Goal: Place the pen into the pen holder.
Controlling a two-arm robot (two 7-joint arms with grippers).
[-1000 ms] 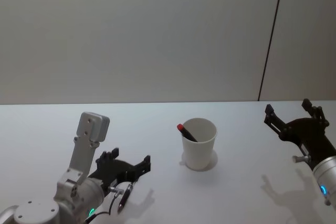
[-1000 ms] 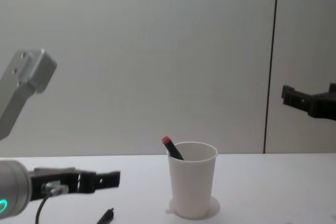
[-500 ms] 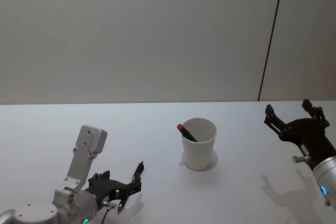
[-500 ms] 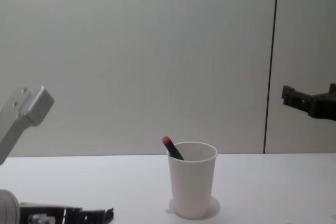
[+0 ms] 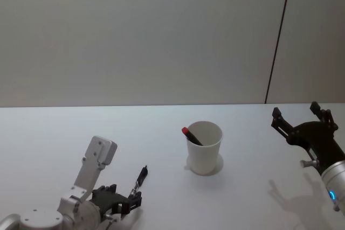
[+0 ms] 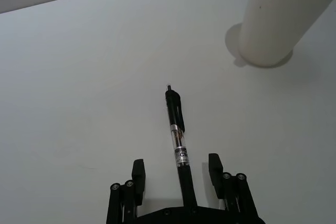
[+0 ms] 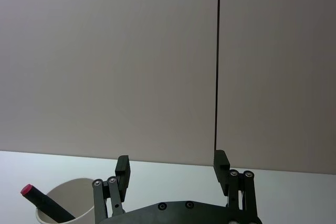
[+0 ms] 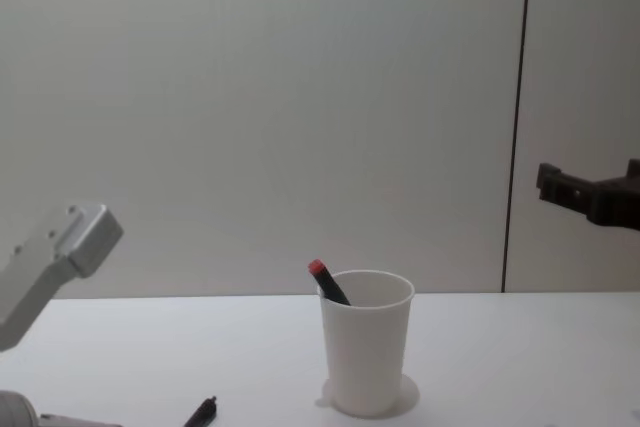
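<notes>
Holder (image 5: 205, 148), a white paper cup, is standing upright on the white table (image 5: 54, 133), rim up. A dark marker (image 5: 190, 134) with a red cap is leaning inside it, cap poking above the rim on the holder's left side.

Pen (image 5: 140, 178) is lying flat on the table, left of the holder and nearer the robot, well apart from it. Black body with a clear middle section and a printed label, as seen in the left wrist view (image 6: 177, 129). Narrow end is pointing away from the robot, passing to the left of the holder.

Left gripper (image 5: 126, 203) is sitting low at the table, left of the holder and nearer the robot than the pen. Fingers (image 6: 138, 169) are spread wide, straddling the pen's near end with a gap on each side. Nothing is being gripped.

Right gripper (image 5: 296, 112) is hanging in the air well to the right of the holder, above the table. Its fingers (image 7: 123, 165) are spread wide and holding nothing. It is facing toward the holder and the wall behind.
</notes>
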